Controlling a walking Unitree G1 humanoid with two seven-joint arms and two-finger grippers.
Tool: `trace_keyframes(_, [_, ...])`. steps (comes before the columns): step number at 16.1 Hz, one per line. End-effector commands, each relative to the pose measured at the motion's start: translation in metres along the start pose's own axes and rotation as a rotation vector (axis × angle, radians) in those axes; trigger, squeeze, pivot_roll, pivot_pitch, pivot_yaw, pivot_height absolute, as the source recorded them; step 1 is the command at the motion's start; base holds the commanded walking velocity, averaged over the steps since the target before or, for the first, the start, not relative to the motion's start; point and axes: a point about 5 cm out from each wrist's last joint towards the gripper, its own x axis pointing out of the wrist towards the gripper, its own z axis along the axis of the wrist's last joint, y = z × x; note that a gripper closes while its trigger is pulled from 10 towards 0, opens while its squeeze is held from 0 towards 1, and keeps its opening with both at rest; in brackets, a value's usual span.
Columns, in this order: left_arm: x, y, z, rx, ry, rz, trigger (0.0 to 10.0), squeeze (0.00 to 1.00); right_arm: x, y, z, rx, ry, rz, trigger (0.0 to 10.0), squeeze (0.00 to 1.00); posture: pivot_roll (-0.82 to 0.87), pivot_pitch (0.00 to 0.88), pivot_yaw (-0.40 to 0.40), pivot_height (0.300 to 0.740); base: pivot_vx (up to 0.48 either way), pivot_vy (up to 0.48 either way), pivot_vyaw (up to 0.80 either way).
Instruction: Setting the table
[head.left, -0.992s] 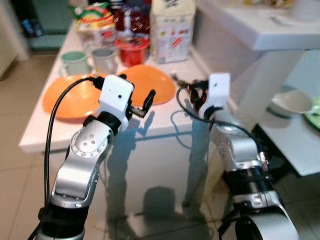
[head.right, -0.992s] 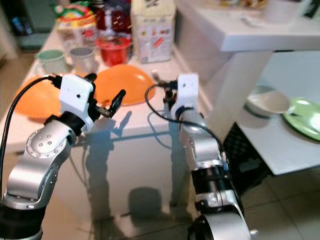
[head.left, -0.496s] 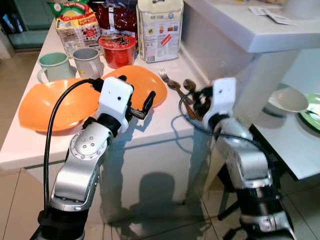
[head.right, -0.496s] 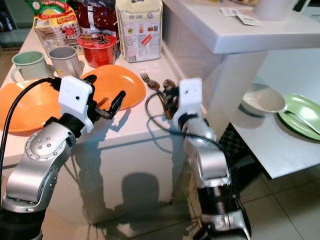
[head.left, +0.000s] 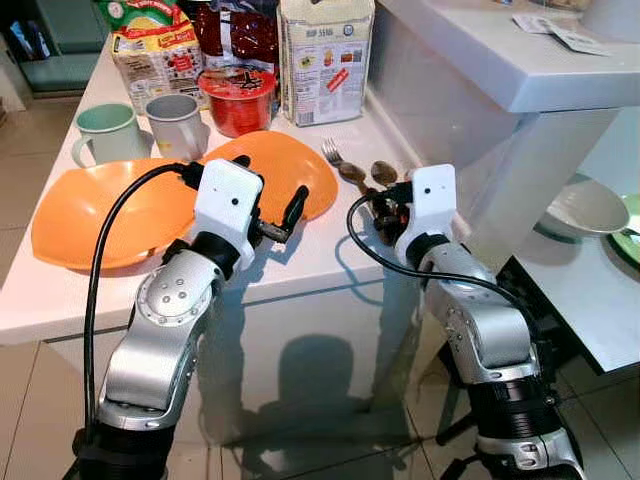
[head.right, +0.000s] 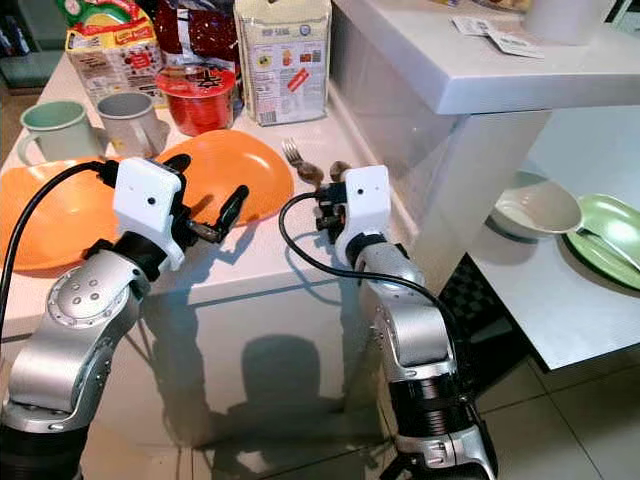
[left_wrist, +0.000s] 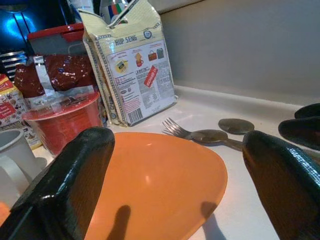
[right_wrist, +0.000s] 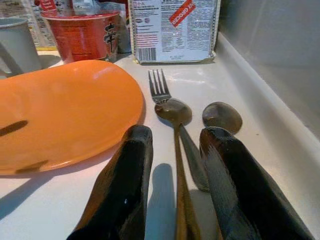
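Note:
A fork and two spoons lie side by side on the white table, right of an orange plate. A second orange plate lies further left. My right gripper sits low over the cutlery handles, open, with one spoon's handle running between its fingers. My left gripper hovers at the near rim of the right-hand orange plate, wide open and holding nothing.
Two mugs, a red noodle cup, a tall white bag and snack packets crowd the table's back. A white counter rises on the right. A lower table holds a bowl and a green plate.
The camera has shifted, bringing more of the tabletop into view. My right gripper has edged in over the cutlery handles. The left gripper stays open by the orange plate.

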Motion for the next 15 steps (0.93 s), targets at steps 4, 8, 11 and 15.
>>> trace_keyframes(4, [0.0002,-0.0002,0.0039,-0.004,-0.01,-0.012,10.0,0.0,-0.0019,-0.0022,0.0034,0.017,-0.004,-0.007,10.0,0.0,0.03,0.0,-0.05,0.74,0.361,0.0,0.0])
trace_keyframes(8, [0.0023,-0.0005,0.0047,-0.004,-0.012,-0.016,10.0,0.0,-0.0016,-0.0028,0.0038,0.018,-0.002,-0.01,10.0,0.0,0.03,0.0,-0.046,0.74,0.414,0.0,0.0])
trace_keyframes(11, [0.0038,-0.0013,0.0055,-0.004,-0.014,-0.018,10.0,0.0,-0.0019,-0.0043,0.0037,0.016,-0.001,-0.014,10.0,0.0,0.03,0.0,-0.045,0.74,0.416,0.0,0.0])
trace_keyframes(15, [0.0038,-0.002,0.0063,-0.003,-0.015,-0.017,10.0,0.0,-0.0015,-0.0041,0.0039,0.013,0.0,-0.012,10.0,0.0,0.03,0.0,-0.047,0.74,0.415,0.0,0.0])
